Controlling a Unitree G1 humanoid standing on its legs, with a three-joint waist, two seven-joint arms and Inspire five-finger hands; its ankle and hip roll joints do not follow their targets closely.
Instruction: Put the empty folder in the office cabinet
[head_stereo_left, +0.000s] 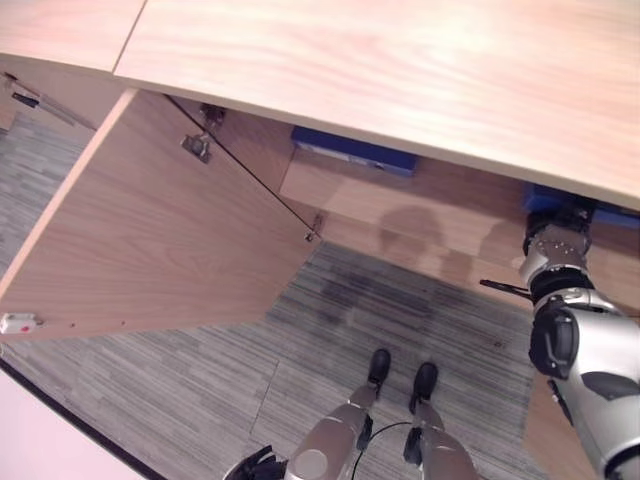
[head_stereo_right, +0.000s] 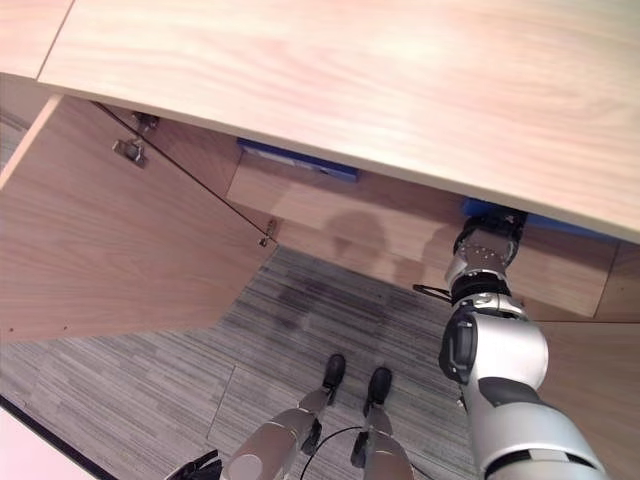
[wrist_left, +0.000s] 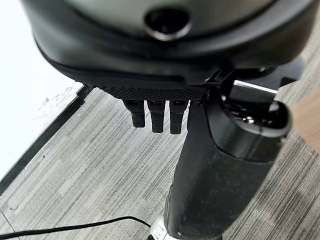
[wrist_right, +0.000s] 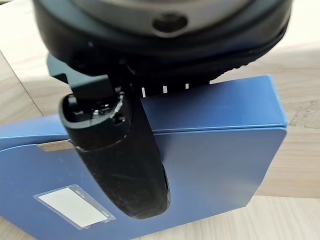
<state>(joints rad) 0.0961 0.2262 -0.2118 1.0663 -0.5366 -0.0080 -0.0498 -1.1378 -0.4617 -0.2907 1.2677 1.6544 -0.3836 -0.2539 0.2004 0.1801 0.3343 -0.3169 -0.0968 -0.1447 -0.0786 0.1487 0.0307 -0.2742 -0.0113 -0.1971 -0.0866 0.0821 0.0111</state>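
blue folder (wrist_right: 210, 150) in right hand (wrist_right: 120, 155)

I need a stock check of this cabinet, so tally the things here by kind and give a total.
Blue folders: 2, one on the shelf, one pinched in the right hand
Open cabinet doors: 2
Cabinets: 1
Total: 5
The left hand hangs empty over the carpet.

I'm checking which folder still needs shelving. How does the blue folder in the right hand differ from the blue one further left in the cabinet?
The held folder is pinched by the right hand, thumb across its face; the left folder lies free on a shelf, nothing touching it. The held one sits at the cabinet's right end, the other nearer the left door. Both are blue and inside the cabinet.
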